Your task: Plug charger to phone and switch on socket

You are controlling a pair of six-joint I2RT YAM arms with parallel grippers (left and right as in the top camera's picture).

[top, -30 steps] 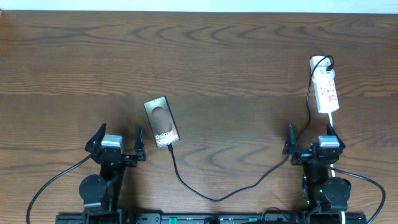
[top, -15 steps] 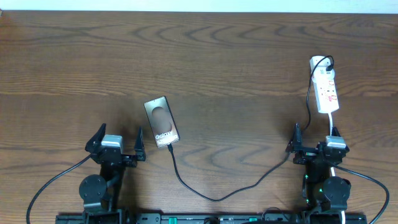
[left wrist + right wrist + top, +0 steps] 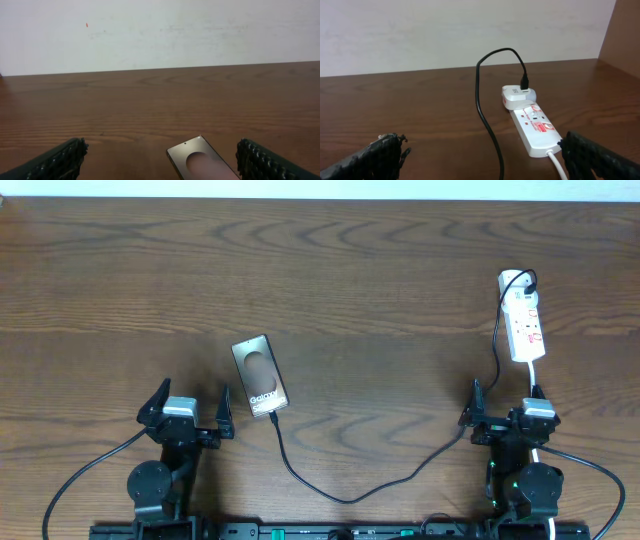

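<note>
A small, silver-grey, glossy rectangular phone (image 3: 259, 376) lies on the brown wooden surface (image 3: 380, 290), just ahead of the left end effector (image 3: 194, 390), whose fingers are spread wide and hold nothing. The long, thin black charger cable (image 3: 350, 498) loops from the phone's near end to the narrow white power strip socket (image 3: 524, 325) at the far right. Its tip looks seated in the phone, though the overhead view is too coarse to be sure. The right end effector (image 3: 505, 390) is also spread and empty, near the strip's closer end.
</note>
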